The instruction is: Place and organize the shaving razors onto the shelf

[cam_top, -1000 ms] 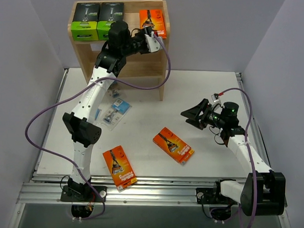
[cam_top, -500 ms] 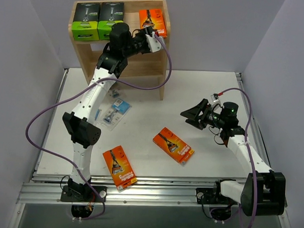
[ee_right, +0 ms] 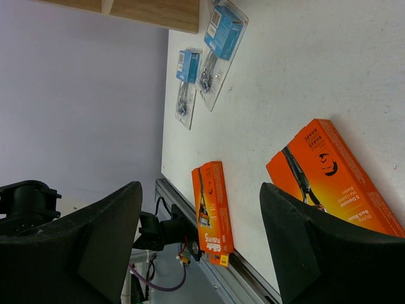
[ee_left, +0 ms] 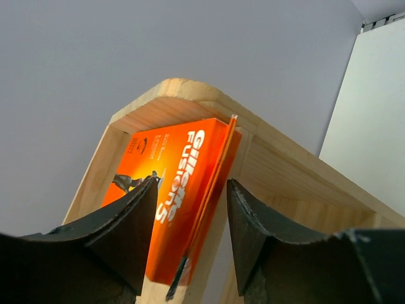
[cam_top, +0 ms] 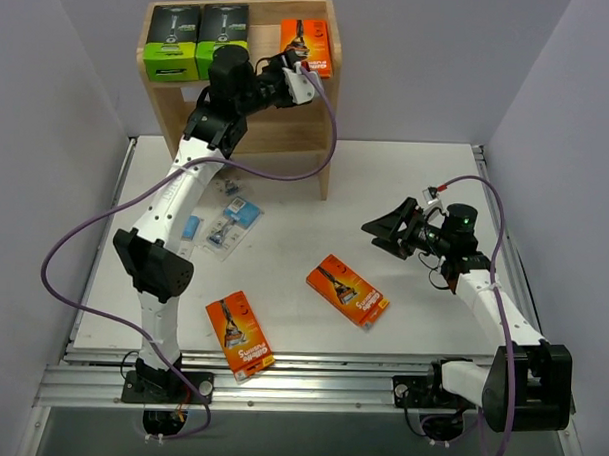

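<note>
The orange razor box [ee_left: 168, 190] stands upright just ahead of my left claw [ee_left: 191, 187], in the end corner of the top tier of the shelf [ee_left: 285, 171]. It looks like light, stiff, glossy card, best pinched across its flat faces. My jaws stand parted either side of its thin edge with a gap showing, so I judge it not gripped; my fingers hide its foot, so I cannot tell how squarely it sits.

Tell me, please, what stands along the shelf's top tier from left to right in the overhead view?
First a black-and-green razor box → second black-and-green razor box → orange razor box at the right end.
</note>
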Available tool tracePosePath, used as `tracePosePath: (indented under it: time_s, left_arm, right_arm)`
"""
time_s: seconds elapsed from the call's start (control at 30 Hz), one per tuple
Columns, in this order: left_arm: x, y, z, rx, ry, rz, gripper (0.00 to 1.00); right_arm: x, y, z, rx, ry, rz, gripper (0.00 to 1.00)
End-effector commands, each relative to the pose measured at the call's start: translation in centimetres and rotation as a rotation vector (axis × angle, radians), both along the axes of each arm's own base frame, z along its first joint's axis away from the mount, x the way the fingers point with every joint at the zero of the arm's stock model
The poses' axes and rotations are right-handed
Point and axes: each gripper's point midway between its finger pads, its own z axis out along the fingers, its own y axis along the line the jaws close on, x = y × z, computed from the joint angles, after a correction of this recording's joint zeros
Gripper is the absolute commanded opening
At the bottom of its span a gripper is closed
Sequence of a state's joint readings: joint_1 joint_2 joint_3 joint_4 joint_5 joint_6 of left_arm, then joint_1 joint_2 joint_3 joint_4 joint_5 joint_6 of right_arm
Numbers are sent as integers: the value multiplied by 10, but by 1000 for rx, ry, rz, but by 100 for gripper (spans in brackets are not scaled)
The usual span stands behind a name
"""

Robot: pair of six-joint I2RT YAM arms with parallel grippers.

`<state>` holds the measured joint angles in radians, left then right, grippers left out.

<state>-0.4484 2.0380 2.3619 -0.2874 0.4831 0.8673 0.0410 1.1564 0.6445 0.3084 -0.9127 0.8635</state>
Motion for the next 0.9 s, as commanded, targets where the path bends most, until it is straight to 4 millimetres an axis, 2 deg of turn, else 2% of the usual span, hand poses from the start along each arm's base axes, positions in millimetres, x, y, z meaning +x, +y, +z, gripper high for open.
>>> tracePosePath:
  time_s: [0.0, 0.33, 0.6, 0.87]
  left_arm:
    - [-24, 14, 45, -50, -70, -9, 57]
    - [-31, 21, 50, -52, -71, -9, 59]
    - [-27, 26, 45, -40, -61, 3, 47]
    - [-21, 25, 41, -43, -61, 8, 42]
  right_arm:
    - [-1, 1, 12, -5, -48, 10, 70]
    - [-1, 1, 10, -9, -44, 10, 70]
    - [1, 1, 10, -11, -42, 11, 70]
    - [3, 0, 8, -15, -38, 8, 70]
